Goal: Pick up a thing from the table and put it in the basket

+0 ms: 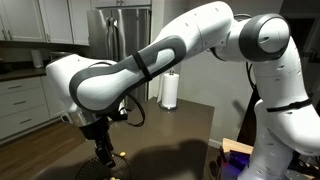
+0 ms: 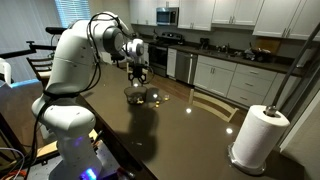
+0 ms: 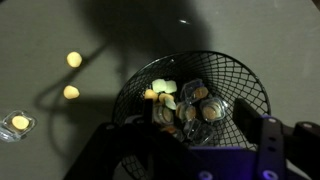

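**Loose sweets, a light basket and a slick tabletop**

The pincer (image 2: 138,76) hangs directly over the basket (image 3: 245,85). In the wrist view its jaws look spread wide with nothing between them. The basket already holds a heap of small pieces.

Out to one side of the pincer, two round yellow pieces (image 3: 73,60) and a wrapped piece (image 3: 18,122) lie loose, not far from the basket.

Reaching for one could clip the wire rim and shove or tip the basket. The round pieces are likely to roll or squirt from the jaws on so smooth a surface.

The tabletop (image 2: 190,125) is dark, glossy and carries reflections. Around it is a kitchen with white cabinets (image 2: 235,10), a steel fridge (image 1: 115,40) and a paper towel roll (image 2: 258,135) far from the pincer.
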`<action>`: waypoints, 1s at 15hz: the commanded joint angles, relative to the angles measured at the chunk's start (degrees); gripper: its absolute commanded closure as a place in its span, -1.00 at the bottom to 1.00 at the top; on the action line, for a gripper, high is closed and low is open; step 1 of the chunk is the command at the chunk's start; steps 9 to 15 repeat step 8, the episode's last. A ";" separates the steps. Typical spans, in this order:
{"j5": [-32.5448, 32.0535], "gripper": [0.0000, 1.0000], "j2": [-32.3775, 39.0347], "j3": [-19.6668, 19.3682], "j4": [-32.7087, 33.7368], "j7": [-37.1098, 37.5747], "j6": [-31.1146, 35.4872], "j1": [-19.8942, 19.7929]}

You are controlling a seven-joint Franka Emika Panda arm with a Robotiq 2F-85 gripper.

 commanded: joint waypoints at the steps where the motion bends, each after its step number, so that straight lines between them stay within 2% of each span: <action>1: 0.64 -1.00 -0.89 0.04 -0.42 -0.54 -0.74 -0.05; 15: 0.08 -1.00 -0.10 -0.20 0.35 0.00 -0.17 0.25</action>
